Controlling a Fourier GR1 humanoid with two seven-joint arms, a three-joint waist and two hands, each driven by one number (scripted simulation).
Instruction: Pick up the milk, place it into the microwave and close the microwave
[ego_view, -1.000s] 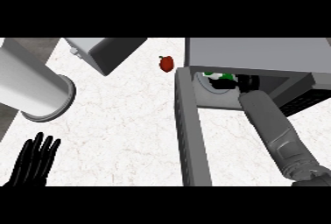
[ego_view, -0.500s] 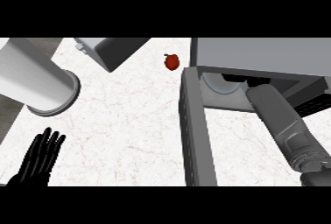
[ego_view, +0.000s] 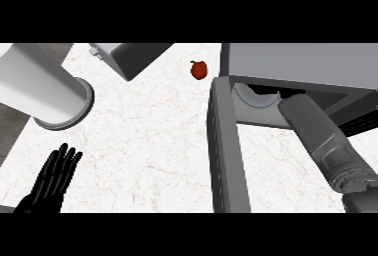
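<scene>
Milk cannot be seen; the grey right forearm (ego_view: 325, 142) reaches into the open microwave (ego_view: 295, 62), a boxy grey shell with a pale round turntable plate (ego_view: 255, 97) inside, and its robot hand is hidden there, so its fingers cannot be told. The microwave door (ego_view: 224, 150) stands out edge-on as a flat slab. On the white marbled desk (ego_view: 155, 140), the black left robot hand (ego_view: 53, 177) rests low left, fingers straight, holding nothing. A small red rounded fruit (ego_view: 198, 70) lies near the desk's far edge, between the microwave and an angular grey box (ego_view: 129, 57). A smooth white cylinder (ego_view: 40, 87) lies at left.

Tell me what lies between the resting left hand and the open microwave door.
Head view: only bare white counter between the left hand and the microwave door.
</scene>
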